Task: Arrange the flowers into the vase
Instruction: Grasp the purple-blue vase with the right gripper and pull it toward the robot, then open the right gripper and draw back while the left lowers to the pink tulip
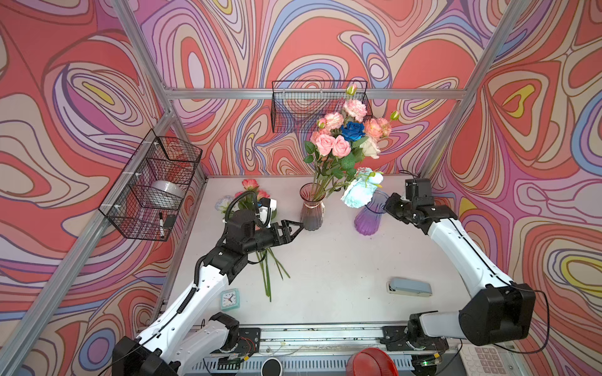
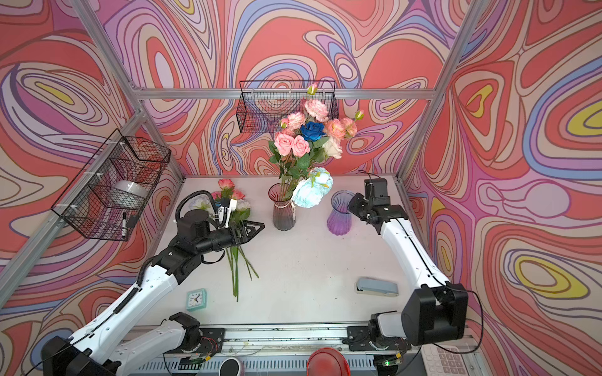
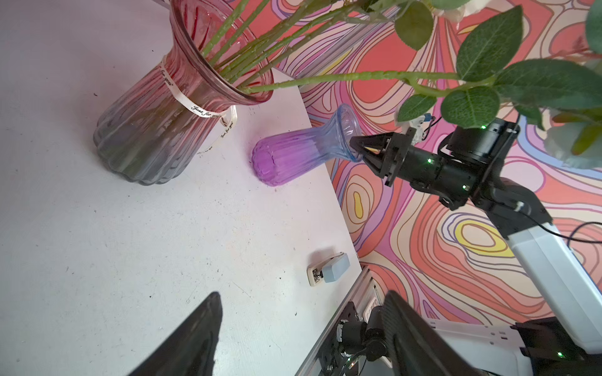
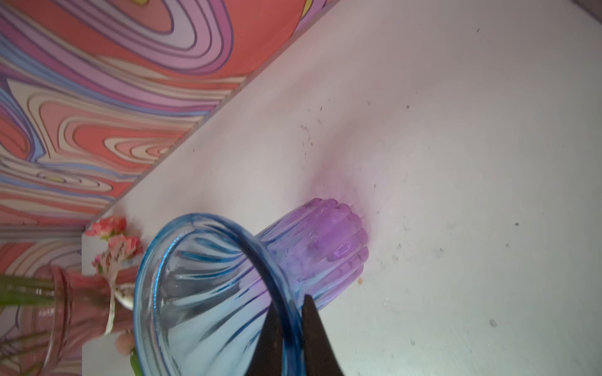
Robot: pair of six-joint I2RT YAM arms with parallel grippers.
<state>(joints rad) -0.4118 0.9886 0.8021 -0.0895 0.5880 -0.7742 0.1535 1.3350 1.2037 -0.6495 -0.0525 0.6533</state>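
Your right gripper (image 4: pixel 288 314) is clenched on the blue rim of the purple vase (image 4: pixel 325 247), with 1 finger inside the mouth and 1 outside. That vase stands on the table (image 1: pixel 342 276) toward the right, with no stems in it.

Your left gripper (image 1: pixel 294 228) is released: the jaws are spread and hold nothing. Its tips are high above the table, near the pink vase (image 1: pixel 312 211).

Most of the flowers (image 1: pixel 338 136) already stand in the pink vase: pink, peach and white heads and 1 deep blue rose. Pale blue blooms (image 1: pixel 358 192) droop low between the 2 vases.

A few loose flowers (image 1: pixel 250 192) lie on the table at the back left. Their green stems run under your left arm toward the clock (image 1: pixel 230 299). A stapler (image 1: pixel 410 287) lies near the front right.
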